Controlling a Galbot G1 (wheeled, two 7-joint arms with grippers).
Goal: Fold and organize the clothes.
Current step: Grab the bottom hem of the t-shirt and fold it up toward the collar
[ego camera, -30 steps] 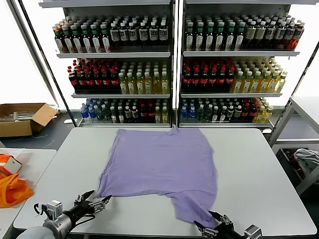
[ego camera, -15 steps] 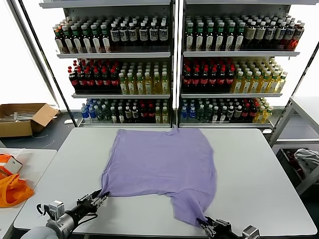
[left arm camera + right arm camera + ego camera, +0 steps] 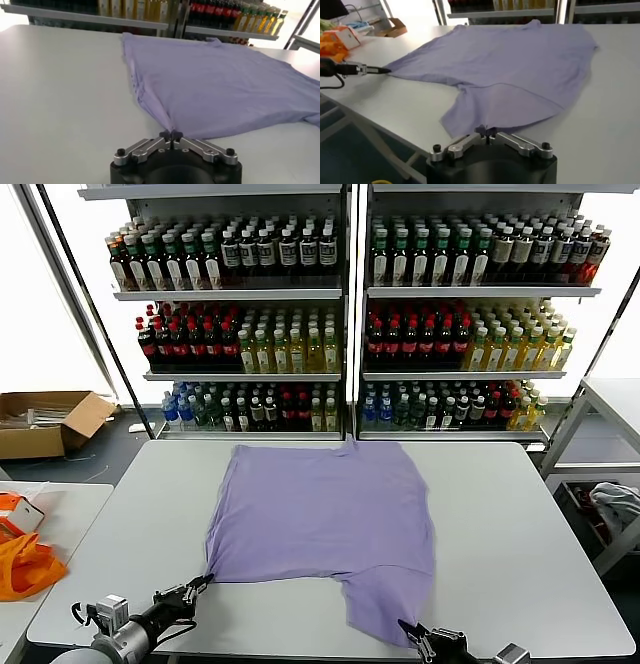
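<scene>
Big white tabletop (image 3: 520,524) up front, with two shelves (image 3: 345,289) behind it packed full of bottles (image 3: 250,344). Off to the left there's an open cardboard box (image 3: 45,422) on the floor and some orange fabric (image 3: 25,569) on a side table (image 3: 60,514).

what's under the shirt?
Only the white table shows around the lavender shirt, which lies flat with no bulges. Whatever lies directly beneath is covered. Left gripper and right gripper pinch its near corners.
</scene>
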